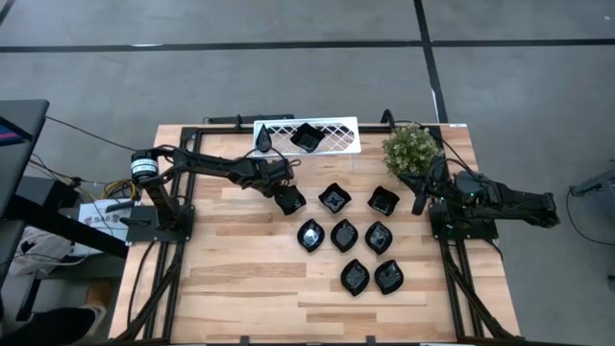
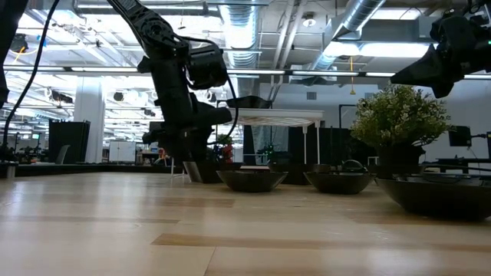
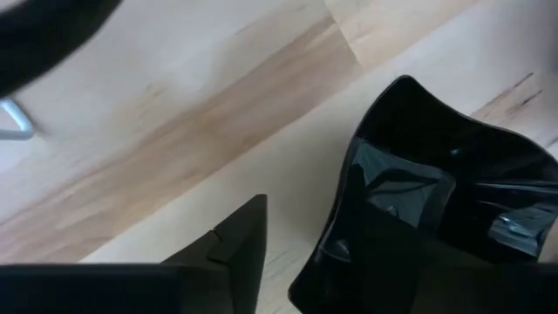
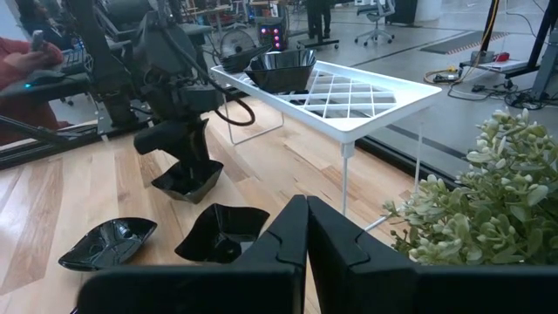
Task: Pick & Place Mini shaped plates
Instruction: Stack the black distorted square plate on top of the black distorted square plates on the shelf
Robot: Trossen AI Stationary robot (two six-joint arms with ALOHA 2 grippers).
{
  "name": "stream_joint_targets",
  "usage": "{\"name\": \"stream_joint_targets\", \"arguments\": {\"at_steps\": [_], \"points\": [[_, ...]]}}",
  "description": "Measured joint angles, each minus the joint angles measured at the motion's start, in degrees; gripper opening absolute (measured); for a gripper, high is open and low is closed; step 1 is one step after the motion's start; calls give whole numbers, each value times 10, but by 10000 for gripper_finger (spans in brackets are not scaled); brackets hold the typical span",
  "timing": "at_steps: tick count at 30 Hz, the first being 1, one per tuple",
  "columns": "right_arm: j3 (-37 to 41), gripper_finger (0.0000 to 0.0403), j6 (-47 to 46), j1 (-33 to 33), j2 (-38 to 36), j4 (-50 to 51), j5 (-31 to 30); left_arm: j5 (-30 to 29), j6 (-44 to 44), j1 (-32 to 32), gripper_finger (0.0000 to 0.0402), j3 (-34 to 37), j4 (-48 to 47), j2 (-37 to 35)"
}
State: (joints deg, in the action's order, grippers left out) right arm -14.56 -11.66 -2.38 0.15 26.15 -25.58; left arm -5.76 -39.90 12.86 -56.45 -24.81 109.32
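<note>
Several glossy black mini plates (image 1: 344, 234) lie on the wooden table in loose rows. Two more rest on the white rack (image 1: 332, 135): a square one (image 1: 306, 136) and a narrow teardrop (image 1: 263, 141). My left gripper (image 1: 286, 195) is open and low over a wavy-edged square plate (image 3: 436, 192), which sits on the table left of the rows (image 4: 187, 181). One finger (image 3: 244, 244) stands outside the plate's rim; the other is lost against the dark dish. My right gripper (image 4: 307, 218) is shut and empty, raised beside the green plant (image 1: 411, 149). My left gripper comes at the square plate from above, pointing down, at its rim (image 3: 336, 235). The finger that shows stands a little apart from the plate's outer wall. The other finger is hidden against the black inside, so I cannot tell whether the gripper touches the plate.
The rack (image 4: 349, 96) stands on thin legs at the table's far edge, with the bushy plant (image 4: 488, 201) to its right. Two plates (image 4: 218, 231) lie near the left gripper. Bare wood lies along the near edge and the left side.
</note>
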Motion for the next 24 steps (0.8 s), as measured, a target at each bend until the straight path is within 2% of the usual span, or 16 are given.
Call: {"name": "stream_joint_targets", "arguments": {"at_steps": [10,16,24], "points": [[0,1,0,0,0,0,0,0,-24,-3,65,0,2,-3],[0,1,0,0,0,0,0,1,-24,-6,11,0,2,-29],[0,1,0,0,0,0,0,9,-24,-7,7,0,-1,-119]]}}
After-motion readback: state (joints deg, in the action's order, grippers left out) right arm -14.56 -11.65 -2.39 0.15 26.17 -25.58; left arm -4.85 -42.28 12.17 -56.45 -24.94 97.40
